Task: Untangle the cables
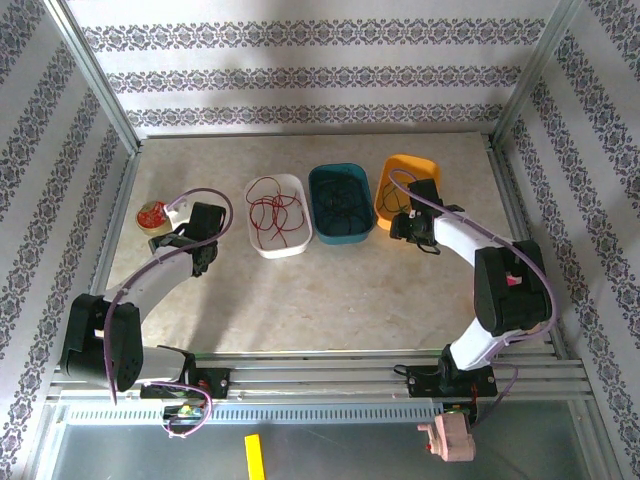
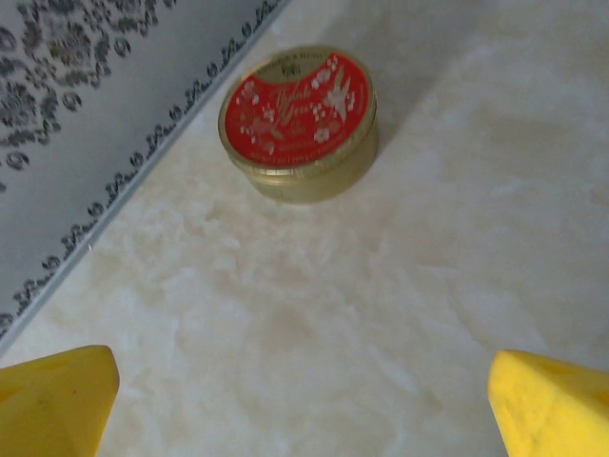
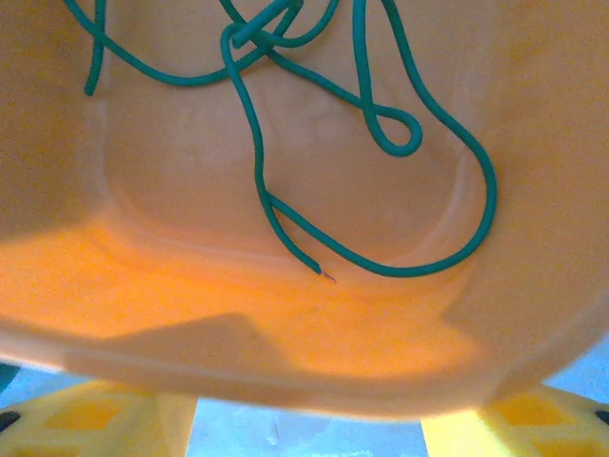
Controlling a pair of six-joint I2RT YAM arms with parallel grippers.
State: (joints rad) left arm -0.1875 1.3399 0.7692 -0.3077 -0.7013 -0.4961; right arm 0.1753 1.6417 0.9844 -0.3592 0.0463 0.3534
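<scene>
Right gripper [image 3: 304,430], jaws apart and empty, sits at the near rim of the orange tray [image 3: 285,324], the nearer arm to the green cable [image 3: 255,133], which lies loose inside at 12 o'clock, cut end nearest.

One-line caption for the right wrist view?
Right gripper, jaws apart, hovers at the near rim of the orange plastic tray, where a thin green wire lies looped over itself.
</scene>
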